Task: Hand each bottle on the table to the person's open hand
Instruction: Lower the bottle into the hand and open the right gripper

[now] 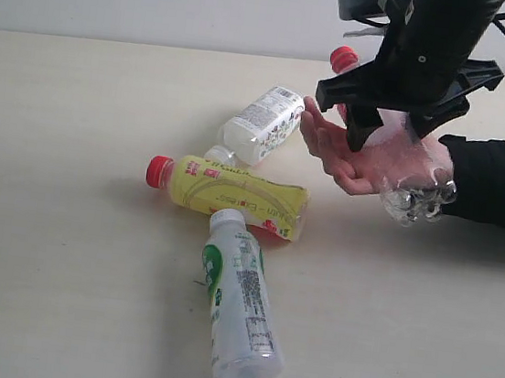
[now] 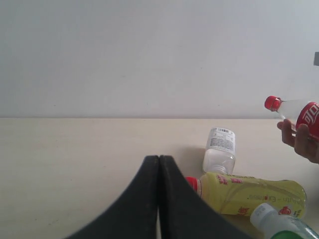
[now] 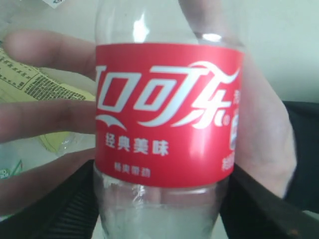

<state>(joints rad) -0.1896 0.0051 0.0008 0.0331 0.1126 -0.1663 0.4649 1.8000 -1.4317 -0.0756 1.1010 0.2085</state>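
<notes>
Cola bottle (image 3: 164,114), clear with a red label and red cap, is clamped in the right claw (image 1: 390,132) directly over the person's open hand (image 1: 353,160); whether it rests on the palm cannot be told. Left claw (image 2: 159,159) is clenched, its fingers pressed together with nothing between them. Three bottles lie on their sides on the worktop (image 1: 59,267): the yellow bottle (image 1: 233,194), the far whitish bottle (image 1: 262,124) and the near whitish bottle (image 1: 238,303), whose cap meets the yellow bottle.

Light's bright, soft and even; only faint shadows fall on the pale beige wood-grain counter (image 1: 55,294). Right wrist shot's blurry up close, with small glare spots on the clear red-labelled plastic bottle (image 3: 164,114).
</notes>
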